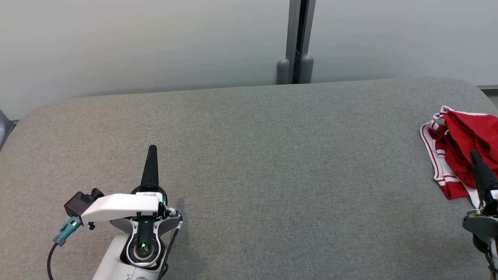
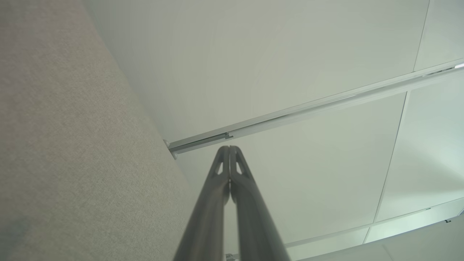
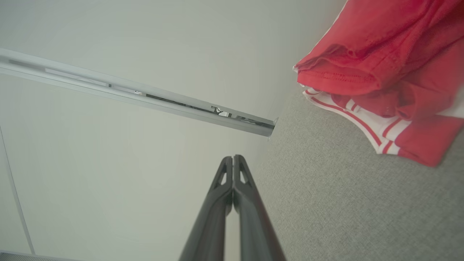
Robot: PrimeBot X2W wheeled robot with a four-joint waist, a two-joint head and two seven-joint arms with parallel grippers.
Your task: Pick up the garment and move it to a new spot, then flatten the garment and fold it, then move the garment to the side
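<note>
Garment (image 1: 463, 144) lies rumpled at the counter's (image 1: 249, 155) right edge, which fits awaiting pickup or already set aside; our left gripper (image 1: 151, 153) and right gripper (image 1: 475, 157) stand closed, empty.

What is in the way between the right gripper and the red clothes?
Nothing visible. The shut right gripper hangs just beside the crumpled red garment with white stripes, over the bare grey fabric surface.
</note>
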